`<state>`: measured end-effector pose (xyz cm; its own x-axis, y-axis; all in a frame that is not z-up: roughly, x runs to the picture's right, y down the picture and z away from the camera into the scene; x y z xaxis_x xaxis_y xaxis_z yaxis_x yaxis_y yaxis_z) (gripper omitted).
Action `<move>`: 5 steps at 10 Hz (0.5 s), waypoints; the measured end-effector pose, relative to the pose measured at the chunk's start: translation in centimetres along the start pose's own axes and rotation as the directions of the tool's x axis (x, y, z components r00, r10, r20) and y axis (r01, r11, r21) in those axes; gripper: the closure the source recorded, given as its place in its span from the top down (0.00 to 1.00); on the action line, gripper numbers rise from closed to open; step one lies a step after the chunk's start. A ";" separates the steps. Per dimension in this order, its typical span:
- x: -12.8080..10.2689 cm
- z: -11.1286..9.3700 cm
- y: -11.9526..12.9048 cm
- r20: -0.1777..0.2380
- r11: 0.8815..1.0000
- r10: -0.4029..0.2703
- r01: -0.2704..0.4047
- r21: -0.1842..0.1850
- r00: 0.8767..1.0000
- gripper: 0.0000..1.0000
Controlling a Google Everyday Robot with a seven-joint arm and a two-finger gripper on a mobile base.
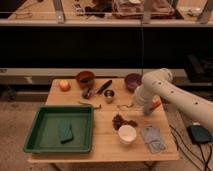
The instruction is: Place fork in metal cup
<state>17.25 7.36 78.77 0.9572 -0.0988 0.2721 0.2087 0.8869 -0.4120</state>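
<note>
I read the scene left to right, placing things off the gripper (146,109), which hangs low over the right part of the wooden table (107,145), at the end of my white arm (175,97) coming in from the right. I cannot tell whether it is wide, narrow or holding anything.

Far left of the gripper, the green tray (35,137) sits on the near left part of the table, with a green sponge (65,133) lying inside it. Back left of the gripper, an orange fruit (64,85) sits near the far left corner. Right of that, a brown bowl (85,78) stands at the far edge. A pale-handled utensil (90,104) lies just beyond the tray's far right corner. A black-handled knife (104,87) lies tilted between the brown bowl and the metal cup (109,95).

The metal cup stands upright, left of the gripper and a little farther back, well apart from it. The fork (126,105) is between cup and gripper, just left of the gripper, apart from the cup. Whether the gripper touches it I cannot tell.

Near-left of the gripper, a dark brown clump (121,120) lies on the wood, with a white bowl (127,134) just in front of it. Behind the gripper, a purple bowl (132,80) sits at the far edge. Nearer than the gripper, a grey cloth (153,138) lies flat.
</note>
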 end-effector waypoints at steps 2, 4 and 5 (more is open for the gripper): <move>-0.4 -2.8 -0.1 -0.015 0.999 -0.028 0.029 0.041 0.999 0.00; -0.9 -4.1 0.0 -0.022 0.996 -0.054 0.055 0.067 0.998 0.00; -1.0 -4.2 0.0 -0.021 0.995 -0.060 0.062 0.073 0.998 0.00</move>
<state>17.15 5.51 74.83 0.9468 -0.1614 0.2784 0.2520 0.9099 -0.3295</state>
